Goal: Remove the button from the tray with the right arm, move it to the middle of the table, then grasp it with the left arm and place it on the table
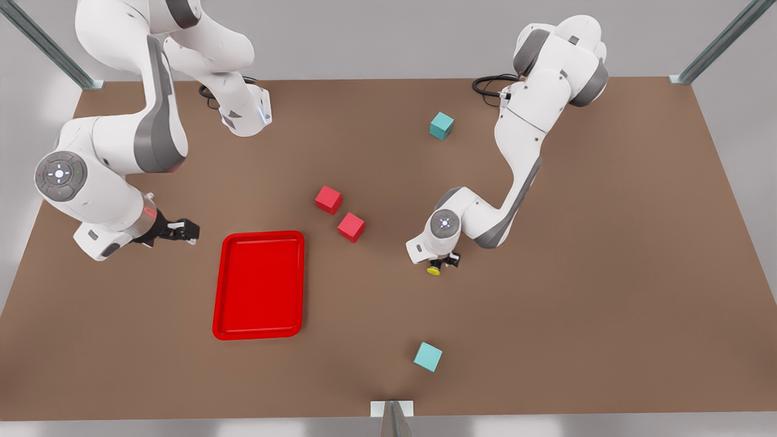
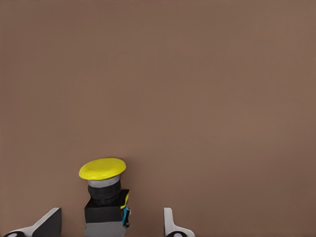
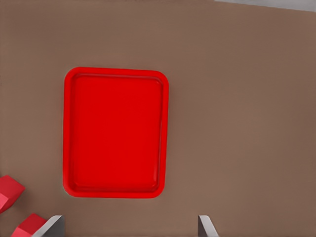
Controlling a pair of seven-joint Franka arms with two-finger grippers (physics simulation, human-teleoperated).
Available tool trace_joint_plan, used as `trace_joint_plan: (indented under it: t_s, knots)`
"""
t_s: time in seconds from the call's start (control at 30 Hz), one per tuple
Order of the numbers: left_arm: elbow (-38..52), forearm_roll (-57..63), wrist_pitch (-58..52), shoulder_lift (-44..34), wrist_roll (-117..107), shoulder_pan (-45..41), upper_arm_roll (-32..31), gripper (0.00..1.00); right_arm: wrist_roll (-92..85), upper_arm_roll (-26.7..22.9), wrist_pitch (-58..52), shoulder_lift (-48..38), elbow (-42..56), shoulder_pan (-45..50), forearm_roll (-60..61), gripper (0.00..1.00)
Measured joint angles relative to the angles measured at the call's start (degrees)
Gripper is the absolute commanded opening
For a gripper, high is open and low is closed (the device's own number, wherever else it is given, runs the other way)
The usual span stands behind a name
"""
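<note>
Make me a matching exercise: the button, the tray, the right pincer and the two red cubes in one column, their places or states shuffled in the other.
Things:
1. button
2. tray
3. right pincer
4. red cubes

Places or states:
A. open, beside the tray's far corner, on the front view's left
B. between the spread fingers of the left pincer
C. side by side on the table, between the tray and the left pincer
D. lying flat, with nothing in it

Pairs: 1-B, 2-D, 3-A, 4-C
</note>
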Motion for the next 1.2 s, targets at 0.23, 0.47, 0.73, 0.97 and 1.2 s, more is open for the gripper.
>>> trace_joint_plan:
  t_s: [0.23,0.47,0.73,0.97,1.2]
  knots:
    - [-5.3,1.1,2.7,-0.7,0.4,1.1,0.2,1.0,-0.7,0.0,0.3,0.1,-0.3,-0.2,0.0,1.0]
    - [-4.4,1.1,4.4,-0.5,0.4,1.1,0.0,1.0,-1.3,0.0,0.4,0.1,-0.4,-0.1,0.0,1.0]
    - [-4.2,1.3,5.2,-0.2,0.2,1.2,0.1,0.49,-1.6,0.0,0.4,0.3,-0.4,-0.3,0.0,1.0]
    - [-4.0,2.0,5.1,-0.4,-1.2,1.8,0.0,0.35,-1.9,0.0,0.5,0.3,0.1,-0.7,-0.1,1.0]
    - [4.3,-1.1,-6.6,-7.4,-3.4,6.4,-0.2,0.37,-2.1,0.0,0.3,0.2,0.1,-0.4,-0.1,1.0]
